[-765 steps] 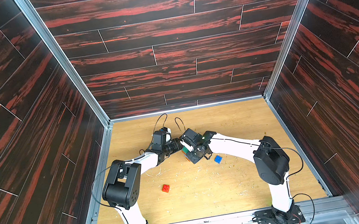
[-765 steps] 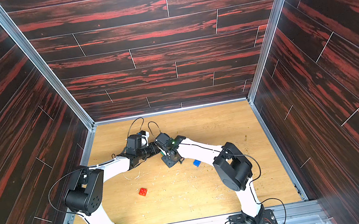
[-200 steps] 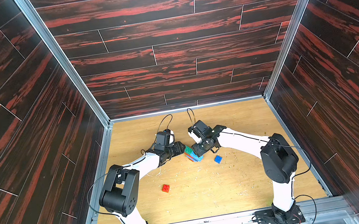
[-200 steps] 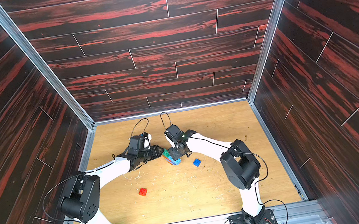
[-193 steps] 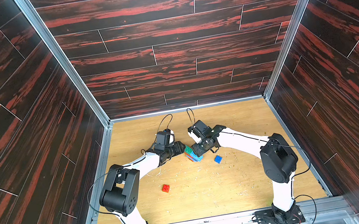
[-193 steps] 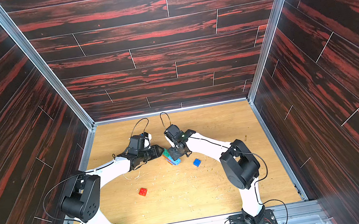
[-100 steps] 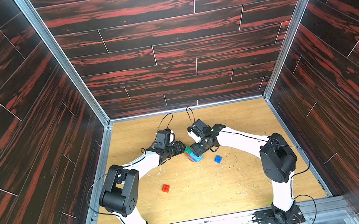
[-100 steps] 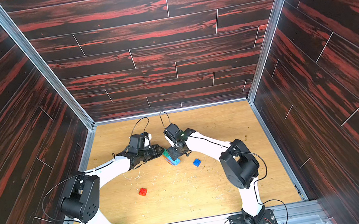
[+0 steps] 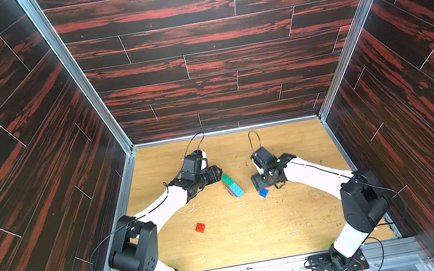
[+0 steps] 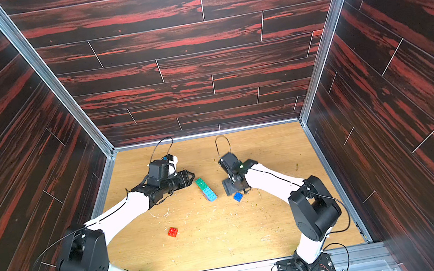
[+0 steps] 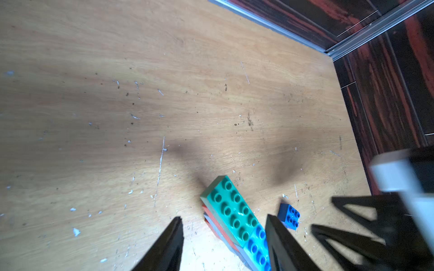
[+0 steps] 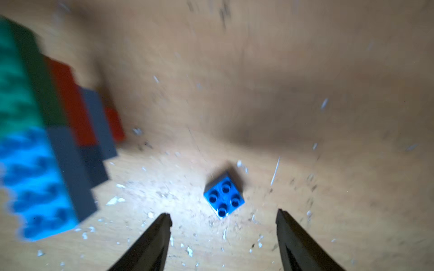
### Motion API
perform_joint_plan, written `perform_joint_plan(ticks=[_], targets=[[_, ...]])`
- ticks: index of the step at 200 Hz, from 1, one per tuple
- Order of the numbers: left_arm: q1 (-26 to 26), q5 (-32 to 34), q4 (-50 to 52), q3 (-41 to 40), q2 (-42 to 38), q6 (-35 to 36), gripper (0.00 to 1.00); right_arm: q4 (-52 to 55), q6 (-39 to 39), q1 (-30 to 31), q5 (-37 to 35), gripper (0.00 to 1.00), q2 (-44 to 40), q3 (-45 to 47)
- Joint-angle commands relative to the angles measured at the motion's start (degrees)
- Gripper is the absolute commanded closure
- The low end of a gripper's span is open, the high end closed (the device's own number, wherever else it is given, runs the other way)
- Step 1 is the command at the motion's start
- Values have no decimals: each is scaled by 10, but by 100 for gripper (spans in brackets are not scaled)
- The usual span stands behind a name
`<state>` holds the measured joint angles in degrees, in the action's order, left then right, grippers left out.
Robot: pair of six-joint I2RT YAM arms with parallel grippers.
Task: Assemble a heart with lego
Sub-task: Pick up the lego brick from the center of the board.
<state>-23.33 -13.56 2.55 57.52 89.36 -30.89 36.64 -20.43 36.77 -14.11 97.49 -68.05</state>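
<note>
Now in hand: both pincers stand clear of the unfinished heart (image 9: 233,185), which lies loose on the table (image 9: 296,218); by my reading the step is fetching the next loose brick.
Left pincer (image 9: 218,172): jaws parted to a middling gap, gripping nothing.
Right pincer (image 12: 223,213): jaws spread wide, empty.
Heart, from left pincer: just ahead of the fingertips, green end nearest, light-blue end farther, in line with the gap; no contact that I can make out.
Heart, from right pincer: off to one side, near yet apart.
Blue brick (image 12: 224,199): small square, studs up, straight ahead of the right pincer's gap, just beyond the tips, apart from the heart.
Red brick (image 9: 200,227): small square, well apart from both pincers, back toward the left arm's base.
Next move calls for: probably lowering the right pincer over the blue brick, turning the jaws square to its flat sides, since it sits cornerwise to them, then closing; the red brick can wait.
</note>
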Motion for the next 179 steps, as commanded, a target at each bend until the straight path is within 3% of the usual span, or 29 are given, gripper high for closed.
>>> perform_joint_plan(ticks=[1,43,81,119,139,179], targets=[[0,15,1,-19,-22,0,40,-32,-97,3,38,24,7,19],[5,22,4,-30,-32,4,38,-54,-194,2,43,27,56,21],[12,19,1,-41,-38,7,38,-49,-210,2,0,38,86,12],[17,15,-4,-49,-39,8,38,-53,-197,3,-2,54,98,1],[19,16,-5,-54,-45,7,38,-39,-181,3,-15,69,96,-6],[27,9,-5,-59,-55,-3,37,2,-89,4,-32,83,67,-60]])
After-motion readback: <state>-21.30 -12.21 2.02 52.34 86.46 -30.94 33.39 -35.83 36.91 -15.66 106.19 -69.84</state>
